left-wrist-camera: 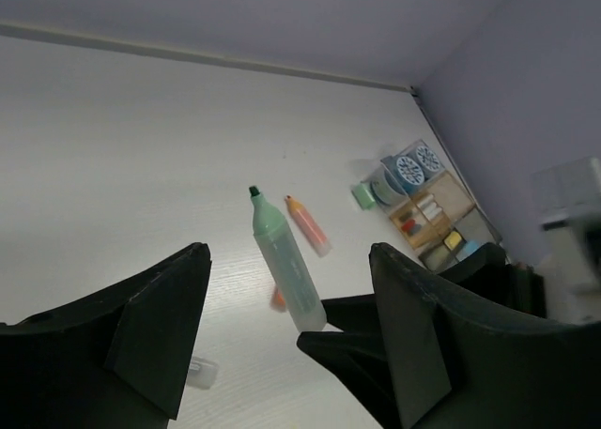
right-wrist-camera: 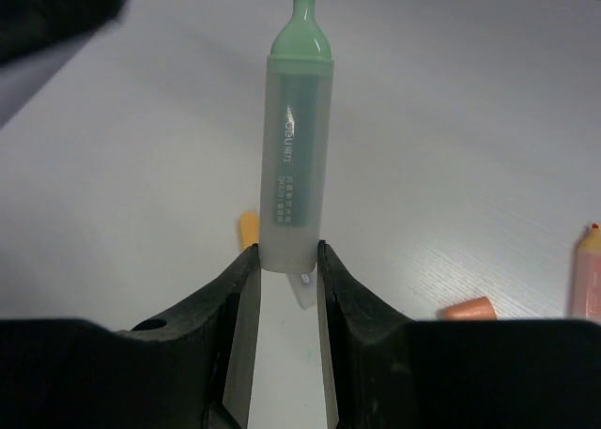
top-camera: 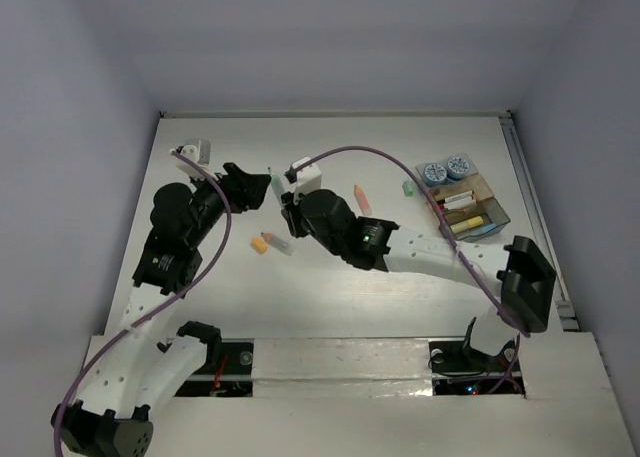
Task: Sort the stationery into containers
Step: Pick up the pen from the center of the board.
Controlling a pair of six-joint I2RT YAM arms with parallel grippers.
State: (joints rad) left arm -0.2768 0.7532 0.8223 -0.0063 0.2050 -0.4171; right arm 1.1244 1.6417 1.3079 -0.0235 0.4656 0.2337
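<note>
My right gripper [right-wrist-camera: 286, 257] is shut on the butt end of an uncapped green highlighter [right-wrist-camera: 296, 147] and holds it above the table, tip pointing away. In the top view this gripper [top-camera: 284, 197] is left of centre, with the highlighter [top-camera: 272, 180] sticking out toward my left gripper [top-camera: 250, 187]. The left gripper [left-wrist-camera: 287, 293] is open and empty, and the highlighter [left-wrist-camera: 286, 260] stands just ahead of its spread fingers without touching them. The divided clear container [top-camera: 470, 212] sits at the right with items in it, and two blue-and-white rolls [top-camera: 445, 169] lie at its far end.
An orange marker [top-camera: 362, 199] and a green cap [top-camera: 408, 188] lie between the arms and the container. A yellow cap [top-camera: 259, 245] and a clear cap [top-camera: 279, 244] lie between the two arms. An orange cap [right-wrist-camera: 468, 309] lies to the right. White walls enclose the table.
</note>
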